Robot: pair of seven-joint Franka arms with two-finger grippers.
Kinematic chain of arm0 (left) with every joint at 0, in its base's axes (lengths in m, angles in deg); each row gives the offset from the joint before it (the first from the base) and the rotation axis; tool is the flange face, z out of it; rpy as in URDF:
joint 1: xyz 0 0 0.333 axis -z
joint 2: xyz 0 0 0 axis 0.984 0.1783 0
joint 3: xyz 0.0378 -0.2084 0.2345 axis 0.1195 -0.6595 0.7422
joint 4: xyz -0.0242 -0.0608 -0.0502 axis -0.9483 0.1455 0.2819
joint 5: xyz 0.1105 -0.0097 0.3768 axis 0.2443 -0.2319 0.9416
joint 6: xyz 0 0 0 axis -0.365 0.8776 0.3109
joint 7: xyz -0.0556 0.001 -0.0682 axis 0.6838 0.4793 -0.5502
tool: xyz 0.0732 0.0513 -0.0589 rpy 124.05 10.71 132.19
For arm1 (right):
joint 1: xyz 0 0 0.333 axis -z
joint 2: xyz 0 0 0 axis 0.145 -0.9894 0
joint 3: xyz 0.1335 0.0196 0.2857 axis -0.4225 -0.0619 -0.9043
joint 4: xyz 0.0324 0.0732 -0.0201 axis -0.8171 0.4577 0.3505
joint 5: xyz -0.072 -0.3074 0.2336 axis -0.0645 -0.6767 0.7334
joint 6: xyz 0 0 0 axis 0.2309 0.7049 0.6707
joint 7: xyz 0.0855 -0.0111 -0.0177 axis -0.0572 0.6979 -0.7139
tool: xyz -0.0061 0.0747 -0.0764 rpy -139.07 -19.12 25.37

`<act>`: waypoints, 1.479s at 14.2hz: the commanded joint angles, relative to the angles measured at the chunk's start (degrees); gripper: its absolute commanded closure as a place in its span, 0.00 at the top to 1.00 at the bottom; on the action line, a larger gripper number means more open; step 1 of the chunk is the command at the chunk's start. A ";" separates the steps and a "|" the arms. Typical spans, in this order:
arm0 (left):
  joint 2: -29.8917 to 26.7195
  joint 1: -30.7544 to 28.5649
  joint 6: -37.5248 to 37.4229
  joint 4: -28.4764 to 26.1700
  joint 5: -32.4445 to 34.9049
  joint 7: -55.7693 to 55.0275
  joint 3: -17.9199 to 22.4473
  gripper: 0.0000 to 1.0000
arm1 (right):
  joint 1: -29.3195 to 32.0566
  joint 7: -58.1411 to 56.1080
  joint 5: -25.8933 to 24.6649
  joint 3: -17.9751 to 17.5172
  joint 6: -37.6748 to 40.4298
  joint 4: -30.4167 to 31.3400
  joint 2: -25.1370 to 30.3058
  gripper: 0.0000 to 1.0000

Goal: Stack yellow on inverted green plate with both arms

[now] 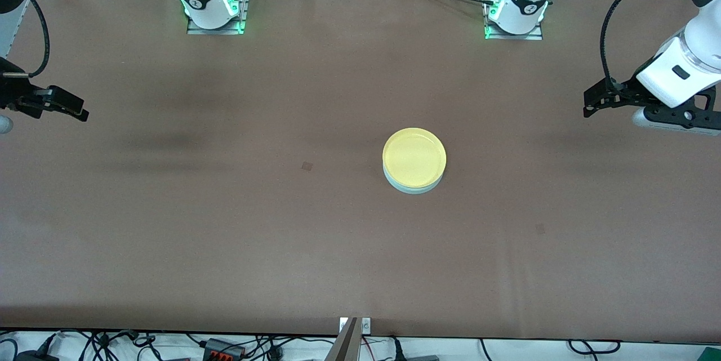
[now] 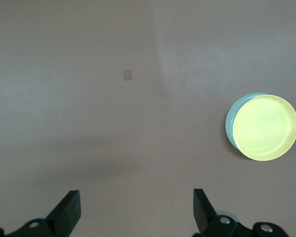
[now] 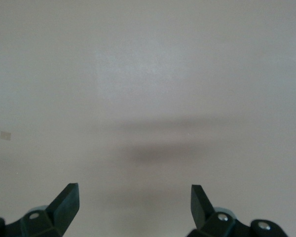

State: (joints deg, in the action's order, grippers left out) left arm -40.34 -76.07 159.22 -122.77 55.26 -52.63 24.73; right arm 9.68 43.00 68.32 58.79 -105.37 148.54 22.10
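Scanning from my console across the front view, I start at the right arm's end of the table (image 1: 225,248), where the right gripper (image 1: 81,115) hangs in the air over the brown surface, well apart from the plates. Its 2 black fingers (image 3: 64,200) are spread wide with nothing between them, and its wrist view shows only bare tabletop. That arm waits.

Moving toward the middle, I see the yellow (image 1: 414,157) plate, round, shallow and pale, with a raised rim and faint concentric rings on its face. It sits on the green plate (image 1: 414,189), a pale mint disc of the same size, of which only a thin crescent shows at the edge nearer the front camera. The stack lies toward the left arm's end of the table.

At that end, the left gripper (image 1: 587,107) hangs over the table, fingers (image 2: 69,207) spread and holding nothing, also waiting.
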 commanded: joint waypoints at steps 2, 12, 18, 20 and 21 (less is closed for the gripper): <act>-0.60 -0.06 -0.50 0.22 1.20 0.08 -0.12 1.00 | 0.24 -1.04 -0.15 -0.29 1.26 -0.50 0.45 1.00; -0.60 -0.06 -0.50 0.22 1.20 0.17 -0.12 1.00 | 0.50 -1.65 -0.41 -0.03 0.91 -0.24 0.45 1.00; -0.60 -0.06 -0.50 0.22 1.20 0.17 -0.12 1.00 | 0.32 -1.65 -2.26 -0.03 1.26 0.11 0.89 1.00; -0.60 -0.06 -0.50 0.22 1.20 0.17 -0.12 1.00 | 0.32 -1.65 -2.44 -0.03 1.17 0.12 0.80 1.00; -0.60 -0.06 -0.50 0.22 1.20 0.17 -0.12 1.00 | 0.41 -1.65 -2.44 -0.03 1.26 0.12 0.80 1.00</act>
State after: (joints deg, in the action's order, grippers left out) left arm -40.34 -76.07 159.22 -122.77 55.26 -52.63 24.73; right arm 9.76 42.21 66.72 58.97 -104.83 148.52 22.12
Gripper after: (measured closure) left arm 0.000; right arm 0.000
